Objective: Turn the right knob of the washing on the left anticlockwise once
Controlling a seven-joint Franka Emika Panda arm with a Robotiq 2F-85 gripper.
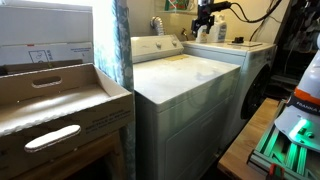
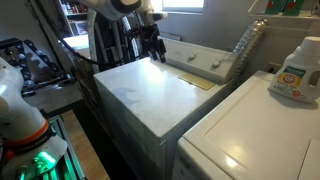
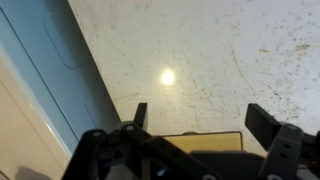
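Observation:
Two white machines stand side by side. The washer [image 1: 185, 75] [image 2: 140, 95] has a speckled lid and a back control panel [image 2: 195, 55] with two small white knobs [image 2: 192, 57] [image 2: 218, 63]; they are too small to tell apart in detail. My gripper [image 2: 155, 45] hangs well above the lid, beside the panel's end and apart from the knobs. It also shows far back in an exterior view [image 1: 203, 25]. In the wrist view my gripper [image 3: 205, 120] is open and empty over the lid, with a yellow label [image 3: 200, 140] between its fingers.
A second white machine [image 2: 250, 135] carries a detergent bottle [image 2: 297, 72]. A silver foil hose [image 2: 245, 45] rises behind the washer's panel. Cardboard boxes [image 1: 50, 100] and a curtain [image 1: 115, 45] stand beside the washer. Bottles [image 1: 222, 30] sit on the far machine.

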